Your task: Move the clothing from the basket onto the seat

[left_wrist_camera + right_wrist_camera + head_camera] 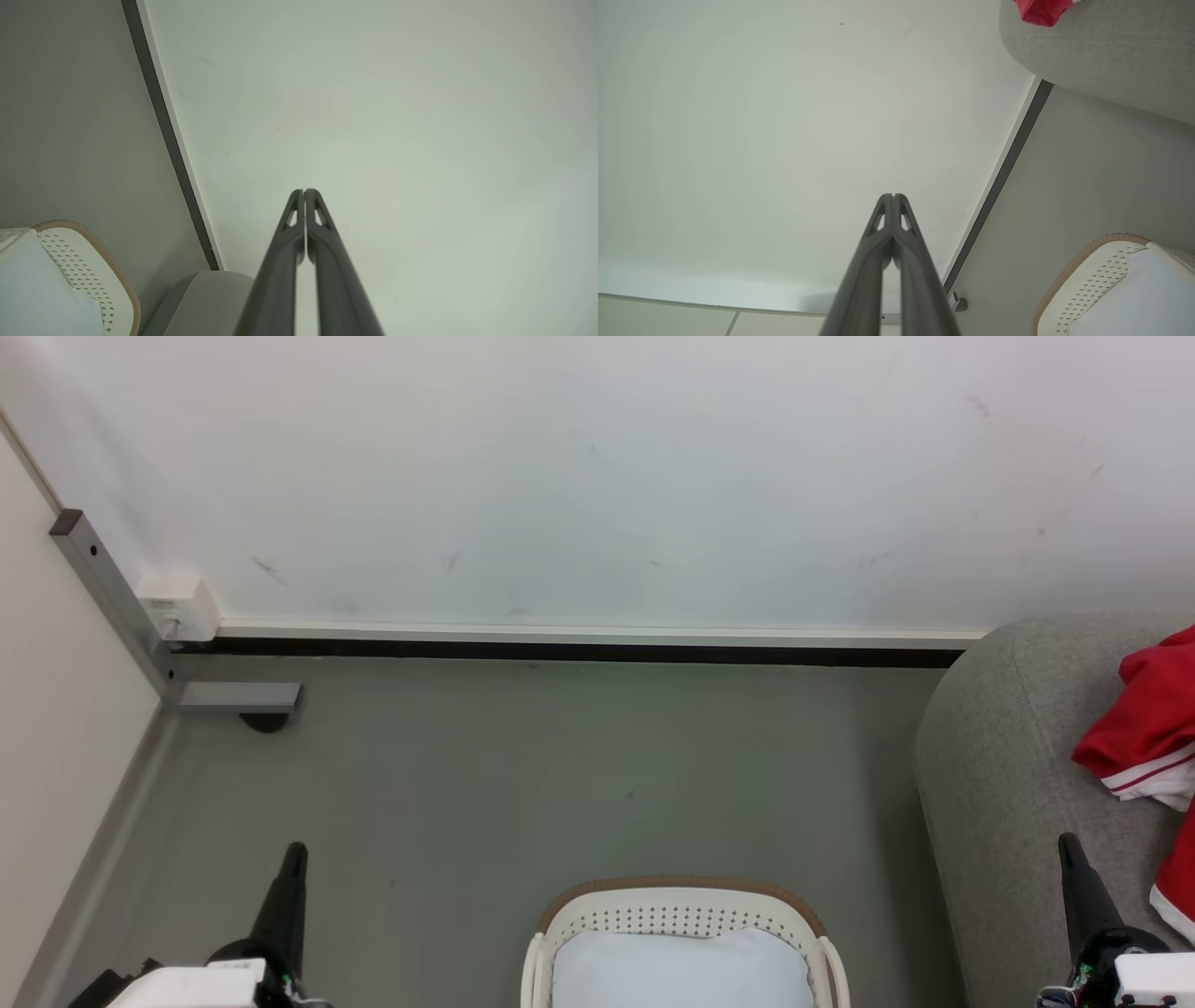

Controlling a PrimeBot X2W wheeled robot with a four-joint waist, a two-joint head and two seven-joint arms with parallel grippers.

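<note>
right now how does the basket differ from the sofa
The basket is white perforated plastic with a tan rim; the sofa is plain grey fabric. The basket holds something pale; the sofa carries red clothing. Both stand on the grey floor.

The basket [686, 919] is smooth white plastic, its wall punched with small holes, its rim a rough, braided-looking tan. The seat [999, 775] wears coarse matt grey cloth; the clothing [1153, 709] is soft red fabric. The floor [523, 775] looks smooth and matt, the left gripper [304, 191] dark with a dull sheen
</note>
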